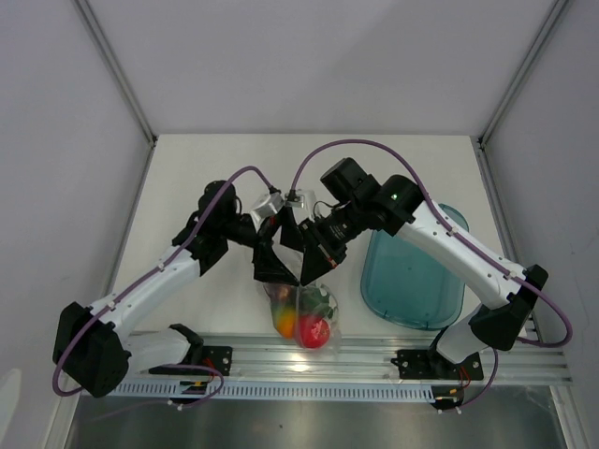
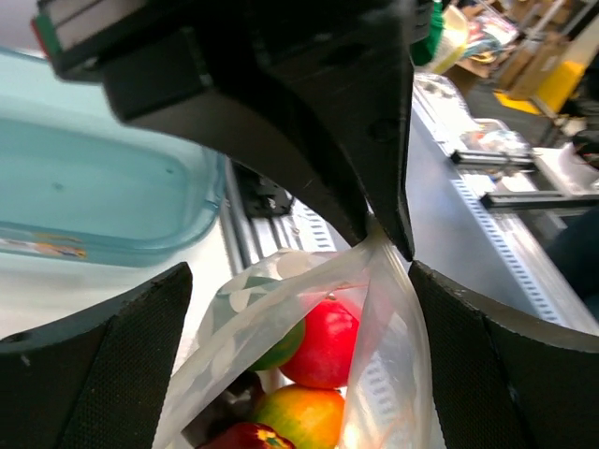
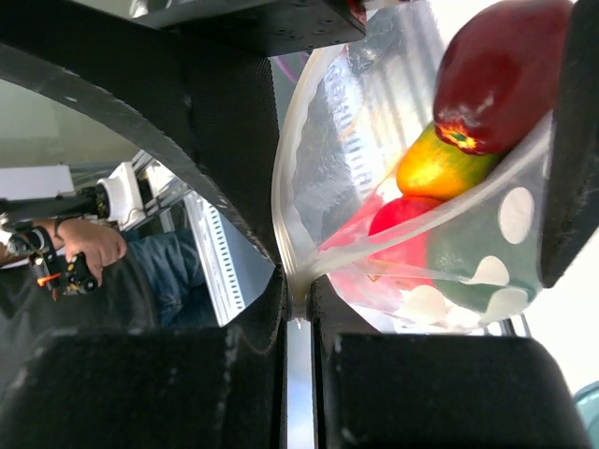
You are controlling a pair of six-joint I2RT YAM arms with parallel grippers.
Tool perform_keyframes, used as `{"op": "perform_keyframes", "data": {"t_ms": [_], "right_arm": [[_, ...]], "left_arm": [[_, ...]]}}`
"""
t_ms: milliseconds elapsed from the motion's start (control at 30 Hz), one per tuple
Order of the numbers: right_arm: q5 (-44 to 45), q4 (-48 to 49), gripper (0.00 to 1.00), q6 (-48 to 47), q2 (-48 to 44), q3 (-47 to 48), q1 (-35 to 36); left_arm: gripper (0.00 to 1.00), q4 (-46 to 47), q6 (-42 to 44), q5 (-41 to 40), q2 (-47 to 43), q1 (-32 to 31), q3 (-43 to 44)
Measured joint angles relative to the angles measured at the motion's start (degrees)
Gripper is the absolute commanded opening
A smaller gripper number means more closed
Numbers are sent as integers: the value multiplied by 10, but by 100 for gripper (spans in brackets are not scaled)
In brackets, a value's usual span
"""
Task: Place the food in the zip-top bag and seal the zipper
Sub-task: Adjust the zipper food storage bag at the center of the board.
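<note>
The zip-top bag hangs between my two grippers near the table's front edge, mouth up and gaping. Inside lie the food pieces: a red tomato, an orange-yellow piece, a green piece and a dark red piece. My right gripper is shut on one end of the bag's zipper edge; it also shows in the left wrist view. My left gripper is open, its fingers standing either side of the bag above the tomato.
A translucent teal oval tray lies right of the bag, but left of it in the left wrist view. A metal rail runs along the table's near edge, just below the bag. Both arms meet at the table's middle.
</note>
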Motion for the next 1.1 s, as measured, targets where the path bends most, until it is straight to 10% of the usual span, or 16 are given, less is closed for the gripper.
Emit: {"op": "perform_keyframes", "data": {"t_ms": [233, 467, 667, 967, 1100], "right_arm": [[33, 8, 0, -1, -7, -31, -1], [81, 25, 10, -5, -16, -61, 0], [125, 33, 15, -10, -18, -62, 0], [240, 52, 99, -5, -22, -62, -3], [290, 66, 100, -1, -41, -72, -11]], "left_arm": [[66, -133, 63, 3, 27, 0, 29], [16, -276, 134, -65, 4, 0, 46], [0, -348, 156, -102, -4, 0, 66], [1, -404, 147, -137, -21, 0, 78], [1, -409, 120, -155, -21, 0, 81]]}}
